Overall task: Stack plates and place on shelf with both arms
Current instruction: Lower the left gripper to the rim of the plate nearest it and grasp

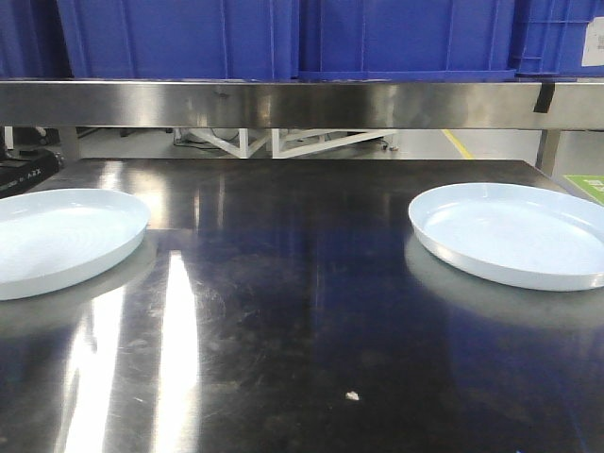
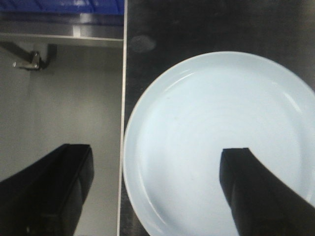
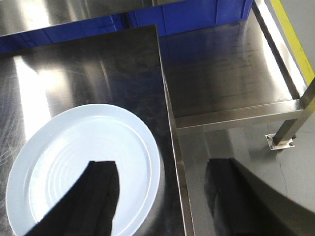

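The left plate (image 1: pixel 57 241) runs off the front view's edge, and the right plate (image 1: pixel 514 231) does too. Below the left gripper (image 2: pixel 155 150), one finger (image 2: pixel 256 191) hides plate surface. Same under the right gripper (image 3: pixel 162 162), where a finger (image 3: pixel 96 196) covers part of the plate's inside. There's a white speck (image 1: pixel 352 395) on the table (image 1: pixel 283 283), too small to tell.

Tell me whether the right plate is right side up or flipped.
Right side up: the right plate shows its hollow inner face, rim rising around it, in both front and right wrist views.
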